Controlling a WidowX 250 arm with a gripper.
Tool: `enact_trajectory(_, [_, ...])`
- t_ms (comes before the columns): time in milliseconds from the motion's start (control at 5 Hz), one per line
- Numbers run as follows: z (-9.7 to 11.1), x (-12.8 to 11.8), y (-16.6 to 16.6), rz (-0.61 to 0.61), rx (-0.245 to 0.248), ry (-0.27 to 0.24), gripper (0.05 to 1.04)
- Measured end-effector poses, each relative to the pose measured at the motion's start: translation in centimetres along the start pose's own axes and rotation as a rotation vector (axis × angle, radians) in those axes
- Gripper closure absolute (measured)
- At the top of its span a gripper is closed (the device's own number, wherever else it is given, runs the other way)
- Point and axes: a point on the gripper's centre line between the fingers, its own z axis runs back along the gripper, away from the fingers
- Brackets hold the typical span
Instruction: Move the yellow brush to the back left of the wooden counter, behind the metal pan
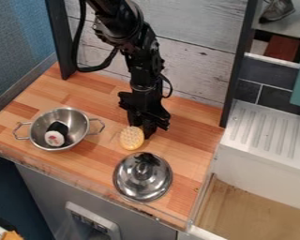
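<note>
From my place at the controls, I see my black gripper pointing down over the wooden counter, with its lower end right at the edge of a round yellow toy food. I cannot tell if the gripper is spread or closed, and also not if it pinches this yellow piece. The shiny metal lid lies on the counter, just below the yellow piece in my view, with its knob up. To the left, the metal pot with two handles contains a black and white object.
</note>
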Motion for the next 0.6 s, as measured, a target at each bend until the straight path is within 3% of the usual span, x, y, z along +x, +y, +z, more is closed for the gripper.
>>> enact_trajectory(200, [0.5,-0.5,-0.7,0.049,-0.035,-0.012,0.752])
enact_trajectory(600, [4.6,0.8,-0.1,0.293,-0.014,-0.115,0.752])
